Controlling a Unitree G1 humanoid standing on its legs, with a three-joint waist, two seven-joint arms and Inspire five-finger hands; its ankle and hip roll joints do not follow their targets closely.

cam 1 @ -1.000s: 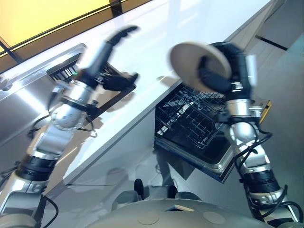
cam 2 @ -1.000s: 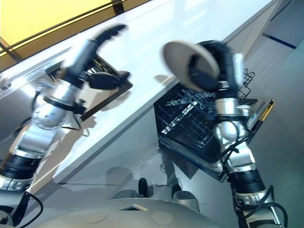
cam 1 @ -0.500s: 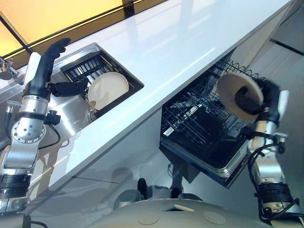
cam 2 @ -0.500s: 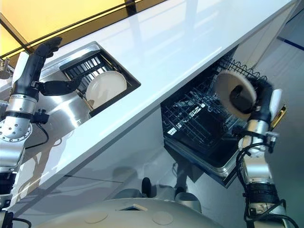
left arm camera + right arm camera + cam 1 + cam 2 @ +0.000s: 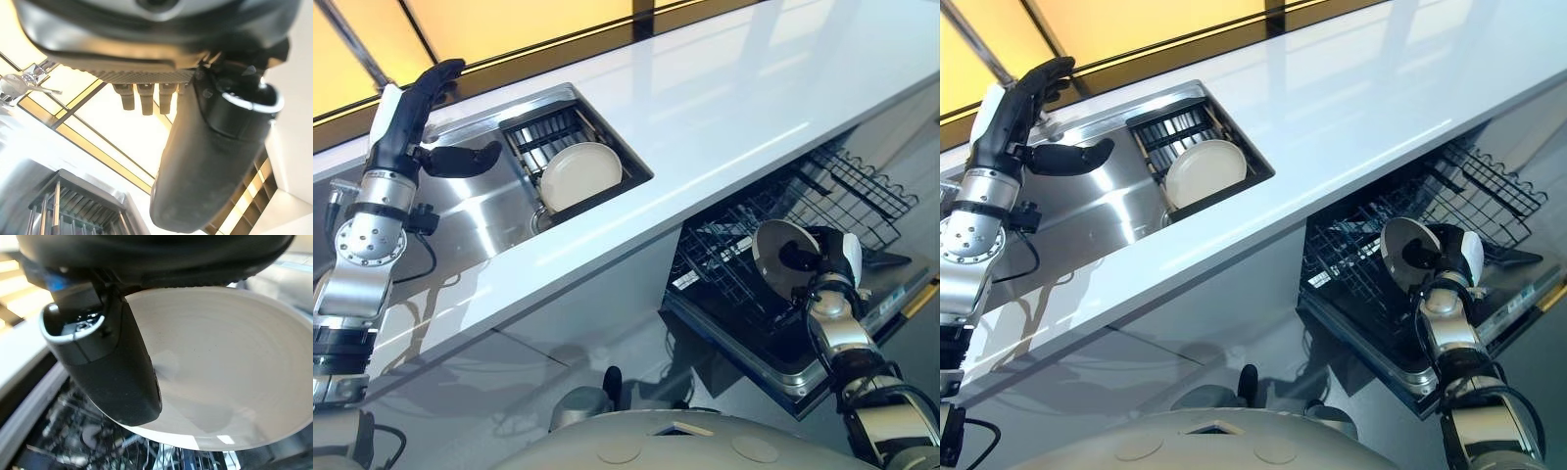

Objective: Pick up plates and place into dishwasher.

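My right hand (image 5: pixel 815 259) is shut on a cream plate (image 5: pixel 776 247), thumb pressed on its face (image 5: pixel 230 377), holding it upright just above the dark wire rack (image 5: pixel 744 274) of the pulled-out dishwasher (image 5: pixel 822 362). A second cream plate (image 5: pixel 580 176) leans in the dark drying rack (image 5: pixel 548 137) set in the steel sink (image 5: pixel 489 211). My left hand (image 5: pixel 416 117) hovers open above the sink's far left, fingers straight and thumb (image 5: pixel 210 166) spread, holding nothing.
A long white countertop (image 5: pixel 734 108) runs between the sink and the dishwasher, overhanging the rack. The rack's raised wire end (image 5: pixel 862 181) stands beyond my right hand. A chrome tap (image 5: pixel 24 85) shows past the left hand.
The camera has swung. My right hand has lowered the plate from above the counter edge down close over the dishwasher rack. My left hand has moved, still open, from over the drying rack to the sink's far left.
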